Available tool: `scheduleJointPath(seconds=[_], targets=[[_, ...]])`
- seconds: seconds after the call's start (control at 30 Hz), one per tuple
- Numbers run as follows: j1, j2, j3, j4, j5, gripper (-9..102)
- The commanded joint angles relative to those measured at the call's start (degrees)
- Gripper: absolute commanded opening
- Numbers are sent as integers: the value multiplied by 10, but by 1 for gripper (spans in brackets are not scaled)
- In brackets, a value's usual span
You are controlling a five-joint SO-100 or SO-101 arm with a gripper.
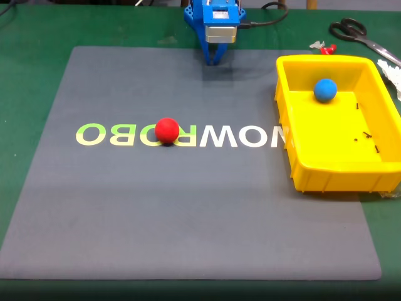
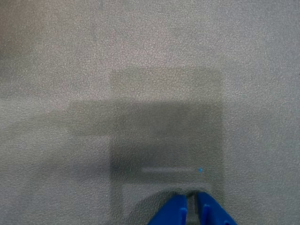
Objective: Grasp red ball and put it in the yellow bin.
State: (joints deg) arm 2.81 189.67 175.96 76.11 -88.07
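Red ball (image 1: 166, 130) on the grey mat (image 1: 188, 213), right on the pale letters (image 1: 182, 135). Far back, blue gripper (image 1: 214, 61) pointing down, tips together, well apart from the ball. On the right, yellow bin (image 1: 301, 169) with blue ball (image 1: 325, 90) inside. Scissors (image 1: 363, 36) far right on the green table (image 1: 31, 56).

Blue ball (image 1: 325, 89), grey mat (image 1: 188, 207), scissors (image 1: 360, 34) on green table (image 1: 31, 56).
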Motion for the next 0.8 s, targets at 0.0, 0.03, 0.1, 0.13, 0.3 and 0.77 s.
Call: scheduleJointPath(seconds=[0.0,0.03,0.1,0.13,0.3,0.77], targets=[[0,10,18,10,1,0],[0,10,18,10,1,0],[0,10,18,10,1,0],[0,10,18,10,1,0],[0,10,18,10,1,0],[15,8,17,-6,-18,21]])
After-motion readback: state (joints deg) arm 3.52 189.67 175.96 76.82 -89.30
